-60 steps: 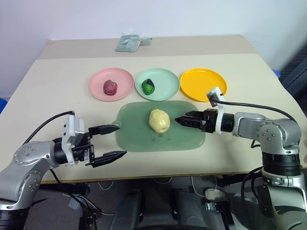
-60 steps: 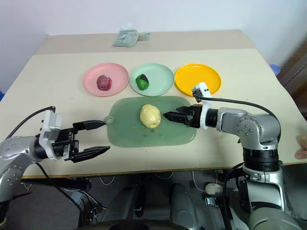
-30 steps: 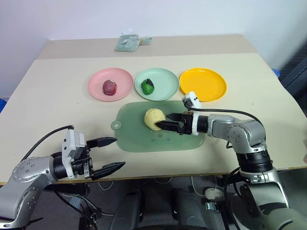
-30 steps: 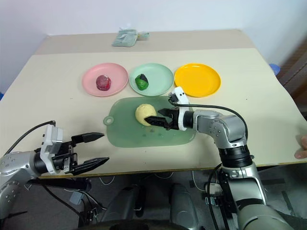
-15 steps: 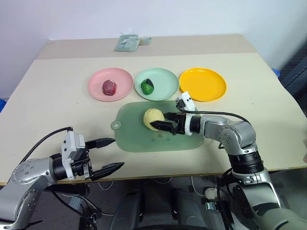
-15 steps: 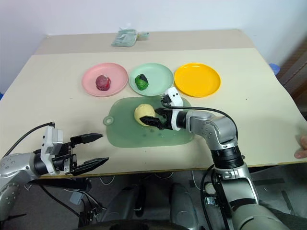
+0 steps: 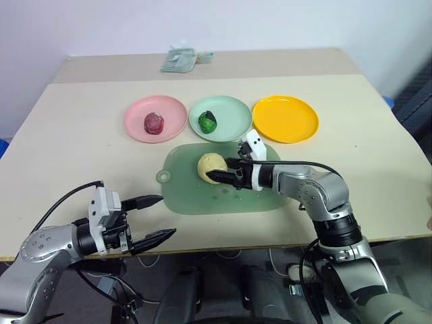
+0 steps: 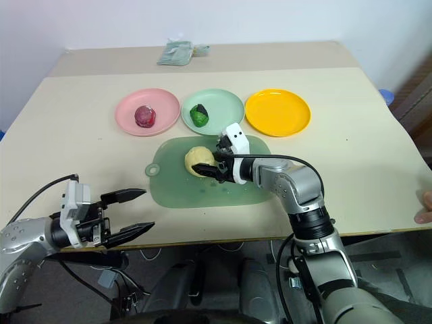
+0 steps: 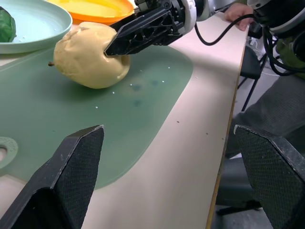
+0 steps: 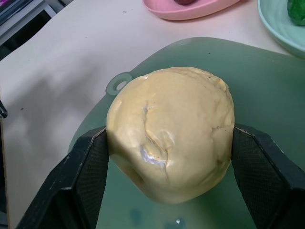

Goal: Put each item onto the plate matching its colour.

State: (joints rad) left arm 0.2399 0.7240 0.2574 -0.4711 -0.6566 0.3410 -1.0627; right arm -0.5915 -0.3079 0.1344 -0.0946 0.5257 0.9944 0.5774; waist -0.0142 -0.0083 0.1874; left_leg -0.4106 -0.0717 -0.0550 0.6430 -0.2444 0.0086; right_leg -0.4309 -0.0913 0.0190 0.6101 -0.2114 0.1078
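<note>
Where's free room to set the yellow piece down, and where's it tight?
The orange-yellow plate is bare, and so is the mat on its near side. The pink plate and mint green plate each hold an item and nearly touch.

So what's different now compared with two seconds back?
The right gripper reached in from the right across the green mat and closed its fingers around the pale yellow item, which slid a little to the left. The left gripper stayed open near the table's front edge. The red item, green item and three plates are unchanged.
</note>
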